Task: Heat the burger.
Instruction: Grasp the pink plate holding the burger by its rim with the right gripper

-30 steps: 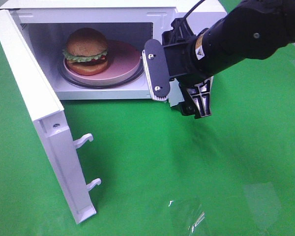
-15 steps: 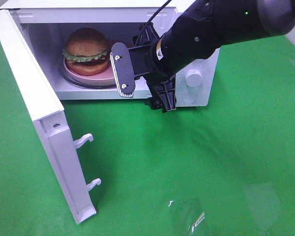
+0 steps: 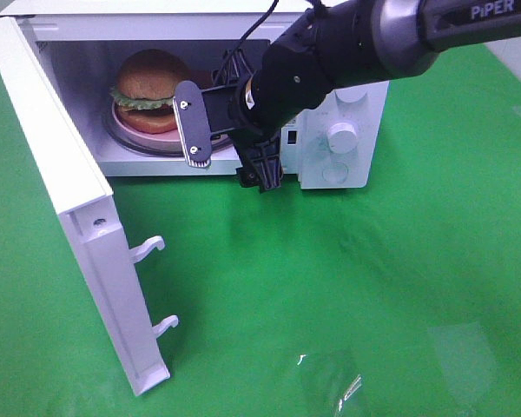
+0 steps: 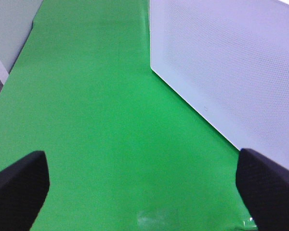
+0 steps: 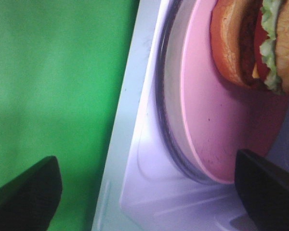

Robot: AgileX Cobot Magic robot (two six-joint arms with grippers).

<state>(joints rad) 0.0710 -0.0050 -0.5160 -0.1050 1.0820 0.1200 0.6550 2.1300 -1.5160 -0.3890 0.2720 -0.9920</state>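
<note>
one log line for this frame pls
burger: on pink plate inside microwave | door: open | right tool: open, empty, at opening | left tool: open, empty

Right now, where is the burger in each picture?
Exterior high: the burger sits on the pink plate inside the open microwave, upper left, just behind the right gripper.
Left wrist: not in it; only green cloth and the microwave door.
Right wrist: at the upper right corner, close up.
Shared landmark: the pink plate.
</note>
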